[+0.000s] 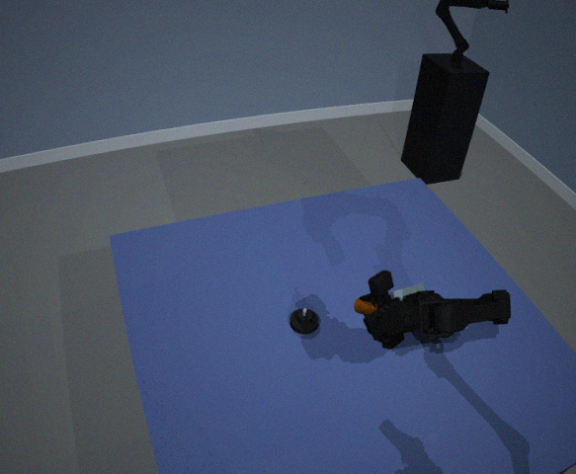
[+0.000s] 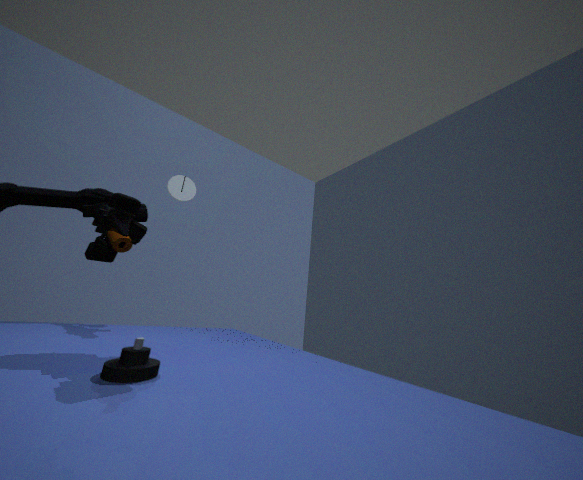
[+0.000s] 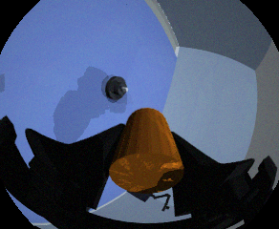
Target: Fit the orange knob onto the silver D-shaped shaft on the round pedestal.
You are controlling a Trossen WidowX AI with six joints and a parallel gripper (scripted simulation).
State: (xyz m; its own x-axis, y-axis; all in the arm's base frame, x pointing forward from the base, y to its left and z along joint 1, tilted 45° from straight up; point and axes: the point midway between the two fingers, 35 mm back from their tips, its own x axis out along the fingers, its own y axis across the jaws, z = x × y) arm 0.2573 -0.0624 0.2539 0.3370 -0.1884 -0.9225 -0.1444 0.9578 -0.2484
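My gripper (image 1: pixel 370 307) (image 2: pixel 119 240) (image 3: pixel 146 133) is shut on the orange knob (image 1: pixel 364 306) (image 2: pixel 120 238) (image 3: pixel 146 148) and holds it well above the table, tilted. The knob's end with a dark hole faces the exterior view; the hole's flat side is too small to make out. The black round pedestal (image 1: pixel 303 323) (image 2: pixel 130 372) (image 3: pixel 114 88) stands on the blue surface, left of the gripper in the top view and below it in the exterior view. Its silver shaft (image 1: pixel 304 311) (image 2: pixel 139 343) (image 3: pixel 125 89) stands upright and bare. The shaft's flat side cannot be made out clearly.
The blue surface (image 1: pixel 201 285) (image 2: pixel 332 423) carries the arm's shadows. A pale flat piece (image 1: pixel 409 291) shows partly behind the gripper in the top view. A tall black block (image 1: pixel 444 117) with another dark arm (image 1: pixel 451 25) on it stands beyond the far edge.
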